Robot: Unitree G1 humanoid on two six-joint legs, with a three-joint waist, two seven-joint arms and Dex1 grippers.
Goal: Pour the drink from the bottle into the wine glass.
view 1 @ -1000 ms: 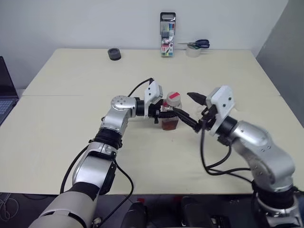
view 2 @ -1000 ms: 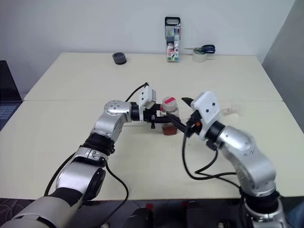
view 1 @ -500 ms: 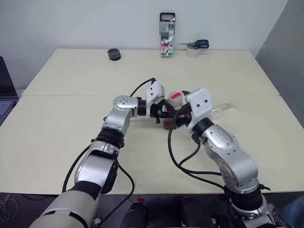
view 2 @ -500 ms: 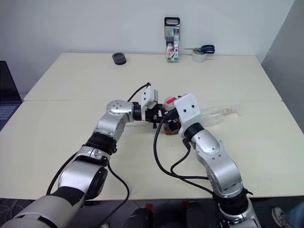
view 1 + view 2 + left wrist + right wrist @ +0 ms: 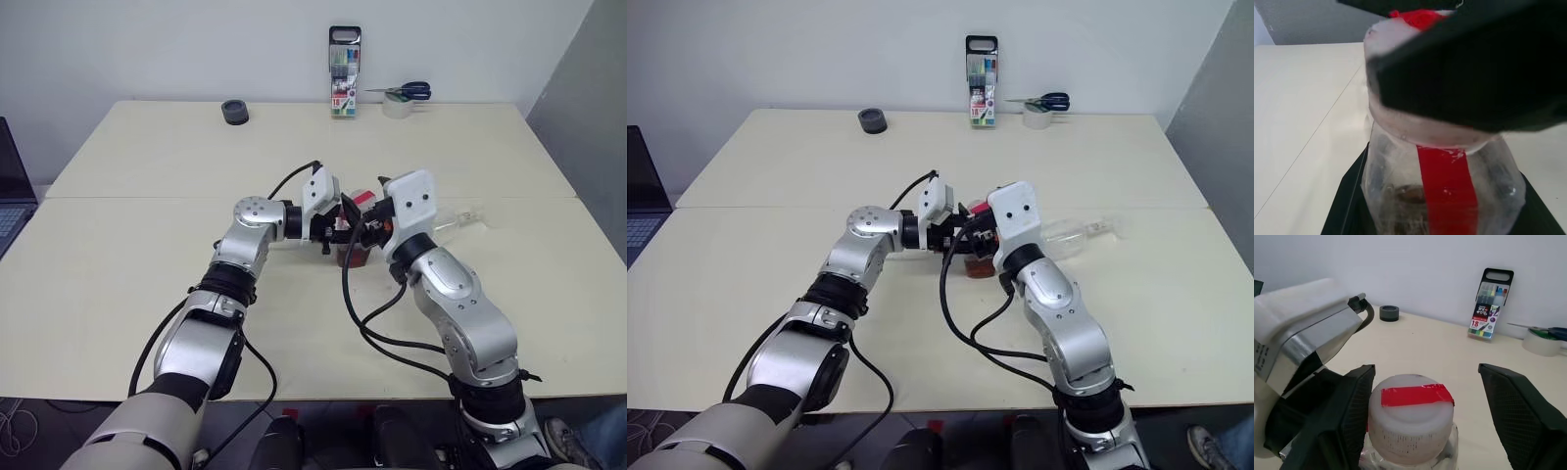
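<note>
The bottle [image 5: 1411, 426] is standing upright near the middle of the cream table [image 5: 147, 264], with the reddish-brown drink [image 5: 353, 258] sitting low in it. The left gripper [image 5: 343, 227] is reaching in from the robot's left, and its two black fingers [image 5: 1344, 210] are pinching the clear body of the bottle from either side, just below the neck, beside the red label strip [image 5: 1449, 191]. The right gripper [image 5: 1420, 406] is hanging over the top of the bottle with its fingers [image 5: 1515, 416] spread apart on either side of the white cap [image 5: 1410, 418], which is carrying a strip of red tape across its top; one finger is sitting just beside the cap while the other is standing well clear of it, so the cap is not being gripped. The wine glass [image 5: 1070, 238] is lying on its side on the table to the robot's right of the bottle, partly behind the right arm, stem pointing away to the right. Along the far edge of the table a marker pack [image 5: 345, 72] is standing upright, with scissors [image 5: 404, 91] resting on a tape roll [image 5: 398, 107] beside it, and a small black roll [image 5: 235, 111] farther left.
</note>
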